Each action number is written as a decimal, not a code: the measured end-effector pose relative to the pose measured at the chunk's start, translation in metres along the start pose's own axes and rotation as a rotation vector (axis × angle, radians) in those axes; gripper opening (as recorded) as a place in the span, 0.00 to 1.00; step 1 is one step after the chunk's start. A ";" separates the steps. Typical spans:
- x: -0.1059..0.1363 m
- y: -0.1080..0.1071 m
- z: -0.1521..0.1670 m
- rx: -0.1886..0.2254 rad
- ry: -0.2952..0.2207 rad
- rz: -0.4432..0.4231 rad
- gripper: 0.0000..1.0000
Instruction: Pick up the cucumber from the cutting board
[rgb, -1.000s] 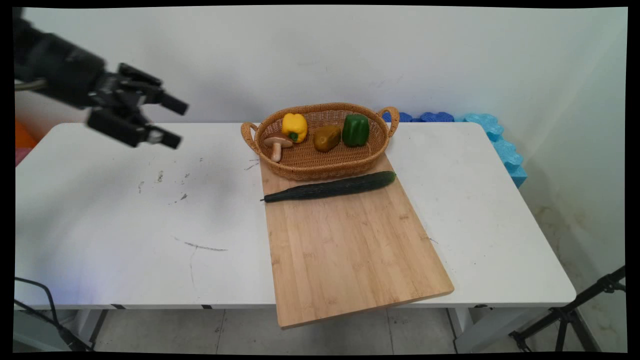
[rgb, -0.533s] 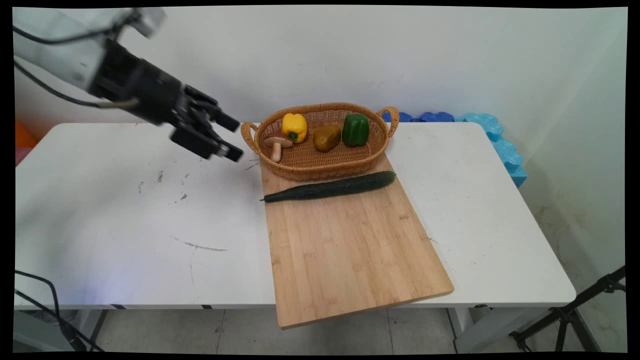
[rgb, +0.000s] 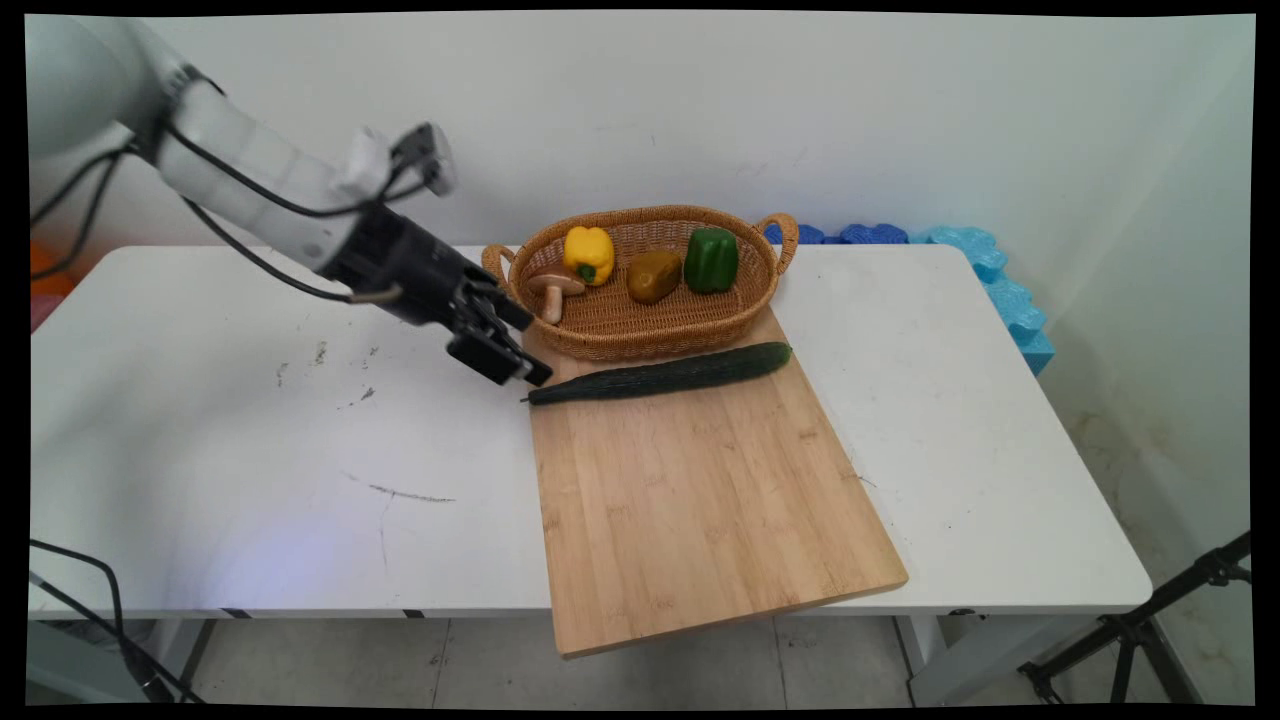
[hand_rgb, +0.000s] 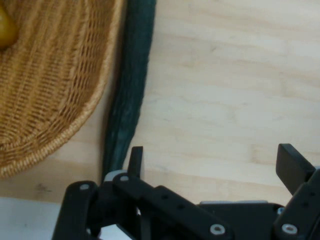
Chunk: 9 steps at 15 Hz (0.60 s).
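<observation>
As seen across both views: one white bench, one bamboo cutting board, one wicker basket, one long dark cucumber, one pincer.

Counted inside the basket: two bell peppers, one yellow pepper and one green pepper; one mushroom; one brownish-yellow piece, kind not clear.

Lying across the board's far end, just in front of the basket and touching or nearly touching its wall: the cucumber, thin tip toward the board's left edge.

Compared with half a second back: pincer moved right and down, from beside the basket's left handle to just above the cucumber's thin tip at the board's left corner. More of the white arm and its black cables now in the picture. Basket, board, vegetables unmoved.

Pincer spread wide, holding nothing; in the hand view, one finger close by the cucumber's tip, the other finger well off over bare board.

No readable writing or brand anywhere.
</observation>
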 end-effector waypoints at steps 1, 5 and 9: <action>-0.001 -0.003 0.010 0.009 -0.009 -0.007 1.00; -0.008 -0.016 0.044 0.041 -0.043 -0.034 1.00; -0.015 -0.025 0.068 0.064 -0.066 -0.052 1.00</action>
